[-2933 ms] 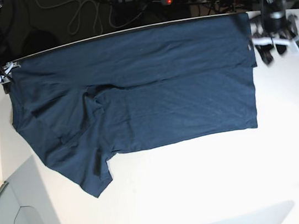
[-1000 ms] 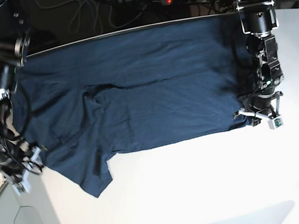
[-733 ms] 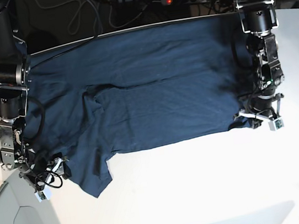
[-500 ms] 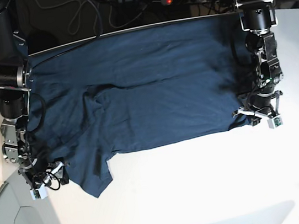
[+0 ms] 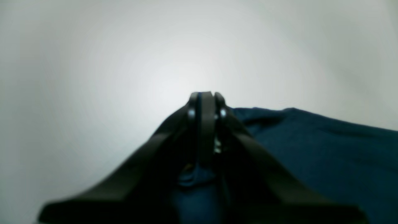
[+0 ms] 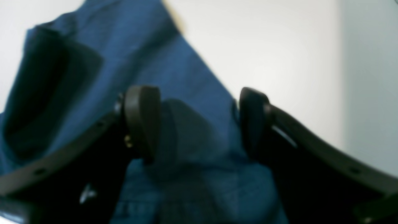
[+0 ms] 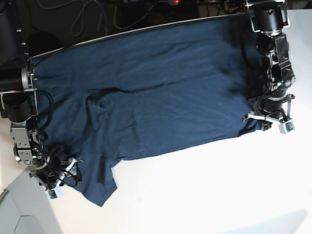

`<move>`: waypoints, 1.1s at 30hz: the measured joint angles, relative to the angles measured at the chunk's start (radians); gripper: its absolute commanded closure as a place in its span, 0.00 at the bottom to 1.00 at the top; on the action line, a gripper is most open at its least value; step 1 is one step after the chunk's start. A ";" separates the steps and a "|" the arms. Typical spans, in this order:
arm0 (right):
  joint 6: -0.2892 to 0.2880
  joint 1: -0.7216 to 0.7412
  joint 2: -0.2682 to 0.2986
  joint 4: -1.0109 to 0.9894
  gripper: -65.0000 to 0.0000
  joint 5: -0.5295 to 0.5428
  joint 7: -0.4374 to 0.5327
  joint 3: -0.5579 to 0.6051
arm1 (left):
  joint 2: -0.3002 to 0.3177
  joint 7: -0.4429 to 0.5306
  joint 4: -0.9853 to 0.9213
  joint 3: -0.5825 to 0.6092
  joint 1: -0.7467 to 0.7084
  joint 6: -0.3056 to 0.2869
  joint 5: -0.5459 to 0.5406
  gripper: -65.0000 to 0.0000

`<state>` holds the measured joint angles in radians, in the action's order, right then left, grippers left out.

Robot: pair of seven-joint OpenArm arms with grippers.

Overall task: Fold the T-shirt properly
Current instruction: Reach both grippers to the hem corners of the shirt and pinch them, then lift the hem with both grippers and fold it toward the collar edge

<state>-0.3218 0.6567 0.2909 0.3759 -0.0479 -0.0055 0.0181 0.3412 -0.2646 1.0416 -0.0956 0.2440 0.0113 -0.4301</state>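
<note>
With the T-shirt point(image 7: 158, 93) folded in along its far side, long axis across the table point(image 7: 214, 202), we find each near corner at a gripper: the left gripper point(image 7: 271, 118) is pinched tight on the hem corner, while the right gripper point(image 6: 199, 121) straddles sleeve fabric, fingers point(image 6: 143, 118) wide.

My arms are black, built of round jointed segments with thin black cables looped alongside. My left gripper point(image 5: 203, 102) has slim black fingers with small screws near the tips. My right gripper point(image 6: 199, 119) carries rounded dark pads point(image 6: 143, 118) on curved black fingers.
</note>
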 measured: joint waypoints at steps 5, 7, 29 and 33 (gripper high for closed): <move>0.000 0.002 0.002 0.000 1.00 0.007 -0.002 0.009 | 0.000 0.000 0.000 0.000 0.000 0.000 0.000 1.00; 0.000 0.002 0.003 0.001 0.97 0.006 -0.004 0.008 | 0.000 -0.001 0.000 0.000 0.000 0.000 0.000 1.00; -0.005 -0.258 0.001 0.452 1.00 -0.002 -0.074 -0.243 | -0.006 -0.006 0.275 -0.062 -0.154 0.001 -0.005 1.00; -0.005 -0.334 -0.003 0.569 1.00 0.002 -0.077 -0.267 | -0.006 0.000 0.333 -0.068 -0.189 0.001 -0.007 1.00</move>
<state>-0.3271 0.3225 0.2878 0.9451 -0.0456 -0.0830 -0.2493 0.3355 -0.2649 1.3746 -0.1638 0.0551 0.0120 -0.4374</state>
